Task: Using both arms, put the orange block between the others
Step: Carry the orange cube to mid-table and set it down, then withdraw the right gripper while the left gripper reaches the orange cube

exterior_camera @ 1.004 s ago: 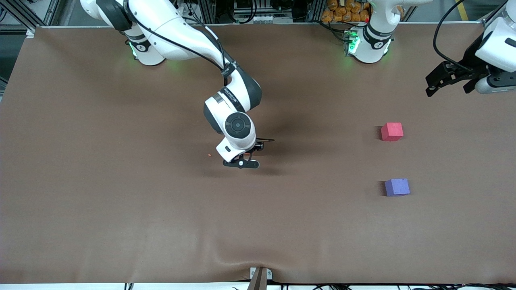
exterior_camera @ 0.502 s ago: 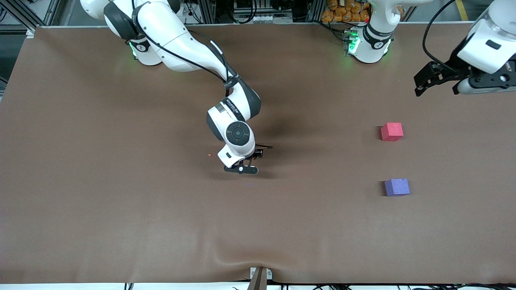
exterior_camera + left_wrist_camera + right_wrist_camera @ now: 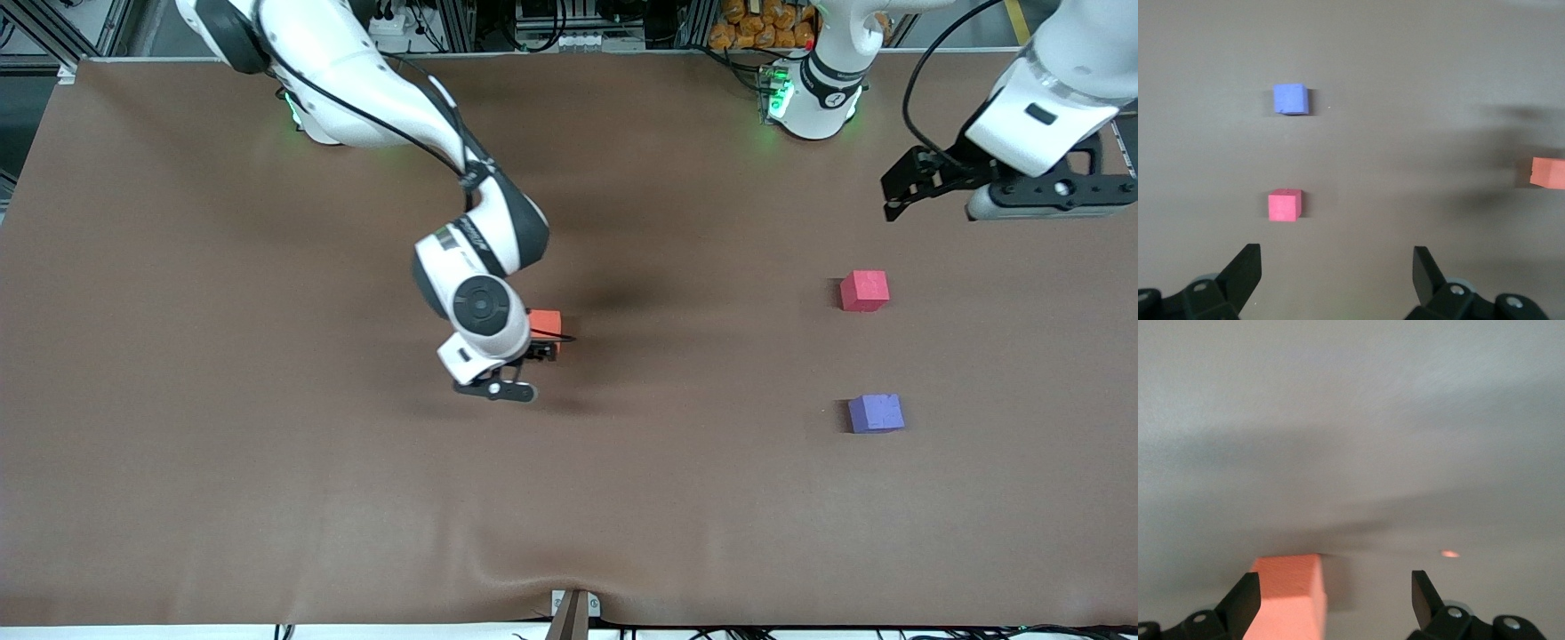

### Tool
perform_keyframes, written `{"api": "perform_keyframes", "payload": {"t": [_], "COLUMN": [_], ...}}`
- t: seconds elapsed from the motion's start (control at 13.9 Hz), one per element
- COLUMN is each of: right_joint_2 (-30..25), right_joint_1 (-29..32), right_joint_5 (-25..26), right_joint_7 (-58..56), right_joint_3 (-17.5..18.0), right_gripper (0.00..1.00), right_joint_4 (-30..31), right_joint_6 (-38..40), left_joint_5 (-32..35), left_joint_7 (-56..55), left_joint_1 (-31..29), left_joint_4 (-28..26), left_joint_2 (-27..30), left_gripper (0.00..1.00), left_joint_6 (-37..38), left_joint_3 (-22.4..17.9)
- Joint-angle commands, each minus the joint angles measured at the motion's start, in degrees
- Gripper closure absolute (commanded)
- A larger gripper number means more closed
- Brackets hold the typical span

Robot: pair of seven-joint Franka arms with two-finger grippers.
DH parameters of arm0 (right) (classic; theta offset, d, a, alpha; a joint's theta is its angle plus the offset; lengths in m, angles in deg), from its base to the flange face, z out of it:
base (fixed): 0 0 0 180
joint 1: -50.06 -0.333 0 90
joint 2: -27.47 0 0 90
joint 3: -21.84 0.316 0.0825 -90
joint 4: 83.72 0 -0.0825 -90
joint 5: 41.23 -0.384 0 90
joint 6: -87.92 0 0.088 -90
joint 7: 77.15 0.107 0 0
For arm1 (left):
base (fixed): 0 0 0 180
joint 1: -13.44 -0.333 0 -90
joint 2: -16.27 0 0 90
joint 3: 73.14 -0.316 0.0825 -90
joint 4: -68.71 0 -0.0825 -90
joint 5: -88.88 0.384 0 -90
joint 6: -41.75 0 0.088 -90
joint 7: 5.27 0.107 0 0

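Observation:
The orange block (image 3: 545, 322) rests on the brown table near its middle, half covered by my right arm's wrist. My right gripper (image 3: 533, 348) stands open above the table, off to the block's side. In the right wrist view the orange block (image 3: 1288, 597) sits close to one finger of the right gripper (image 3: 1336, 597), with a wide gap to the other. The red-pink cube (image 3: 864, 290) and the purple cube (image 3: 876, 413) lie toward the left arm's end, the purple one nearer the front camera. My left gripper (image 3: 925, 191) hangs open and empty in the air above the table, toward the left arm's base from the red-pink cube. The left wrist view shows the purple cube (image 3: 1291, 99), the red-pink cube (image 3: 1285, 205), the orange block (image 3: 1547, 173) and the left gripper (image 3: 1337, 270).
A tiny orange crumb (image 3: 1449, 553) lies on the brown table cover (image 3: 267, 444). A small clamp (image 3: 573, 613) sits at the table's front edge. Orange items (image 3: 765, 22) are stacked off the table by the left arm's base.
My right gripper has opened, let go of the orange block and shifted toward the right arm's end, so the block now shows. My left arm has swung toward the table's middle.

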Motion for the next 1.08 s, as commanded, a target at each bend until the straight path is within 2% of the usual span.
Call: {"api": "perform_keyframes", "payload": {"t": [0.0, 0.29, 0.43, 0.5, 0.72, 0.86, 1.0], "right_joint_2": [-5.87, -6.94, -7.03, -7.98, -15.09, -19.74, -26.77], "right_joint_1": [7.47, 19.16, 24.00, 25.94, 29.73, 29.30, 30.08], "right_joint_5": [-0.79, -0.79, -0.71, -0.62, 2.19, 3.42, 5.18], "right_joint_7": [-10.75, -25.08, -33.07, -36.25, -41.02, -41.11, -42.16], "right_joint_3": [-0.18, -0.36, -0.36, -0.44, -0.36, -0.44, -0.36], "right_gripper": [0.00, 0.00, 0.00, 0.00, 0.00, 0.00, 0.00], "right_joint_4": [1.35, 1.97, 3.80, 5.29, 13.55, 19.77, 28.12], "right_joint_6": [4.83, 10.19, 10.11, 10.37, 8.02, 3.72, 0.02], "left_joint_5": [-0.95, -0.43, -0.08, 0.97, 2.21, 2.91, 3.00], "left_joint_7": [-0.70, -2.53, -9.62, -14.02, -23.79, -25.04, -28.88], "left_joint_1": [-0.01, 0.08, 1.04, 2.61, 10.95, 14.92, 18.69], "left_joint_4": [0.79, 1.06, 2.10, 4.20, 13.24, 20.19, 20.57], "left_joint_2": [-2.09, -5.86, -9.98, -12.70, -24.20, -32.20, -34.78], "left_gripper": [0.00, 0.00, 0.00, 0.00, 0.00, 0.00, 0.00], "left_joint_6": [-1.72, -1.81, -1.81, -1.81, -1.90, -2.25, -7.67], "left_joint_3": [1.91, 5.60, 10.07, 10.97, 10.80, 10.36, 9.31]}}
